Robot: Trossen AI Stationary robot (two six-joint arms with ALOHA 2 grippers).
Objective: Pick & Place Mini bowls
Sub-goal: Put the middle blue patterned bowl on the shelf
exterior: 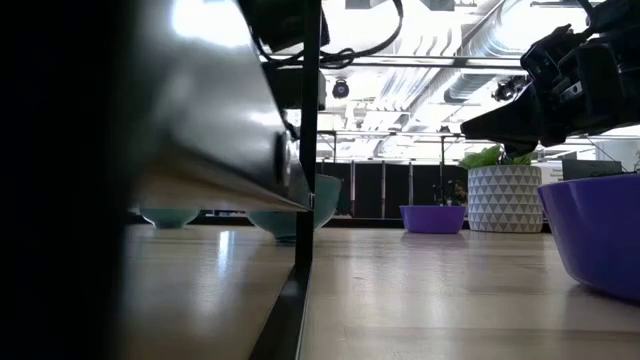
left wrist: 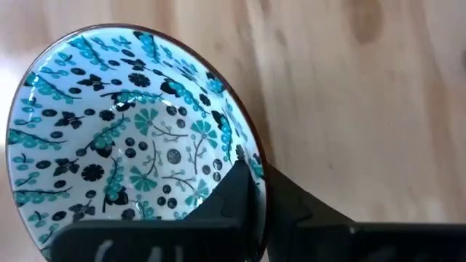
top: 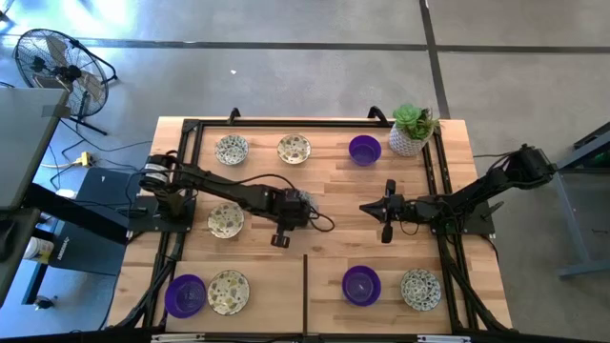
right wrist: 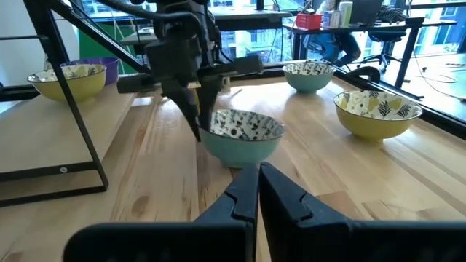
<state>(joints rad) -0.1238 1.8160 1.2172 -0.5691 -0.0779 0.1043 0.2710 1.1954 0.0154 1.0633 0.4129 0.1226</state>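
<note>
At the centre of the wooden table (top: 315, 191), the left gripper (right wrist: 198, 109) pinches the rim of a patterned mini bowl (right wrist: 242, 134), one finger (left wrist: 237, 196) lying inside the bowl's flowered interior and the other outside its wall. Seen from the right arm's wrist, the bowl's base appears to rest on the table, upright. The right gripper (top: 385, 221) hangs over the middle of the table's right half, its jaws pressed together and holding nothing, pointing toward the gripped bowl.

The other mini bowls are spread around the table's edges. Along the far side stand two patterned bowls (top: 232, 149) (top: 294, 148) and a purple bowl (top: 364, 150), beside a white pot with a green plant (top: 411, 131) at the far right corner. Another patterned bowl (top: 226, 220) sits just beside the left arm. On the near side, a purple bowl (top: 186, 294) and a patterned bowl (top: 228, 291) stand at the left, and a purple bowl (top: 361, 284) and a patterned bowl (top: 420, 289) at the right.
</note>
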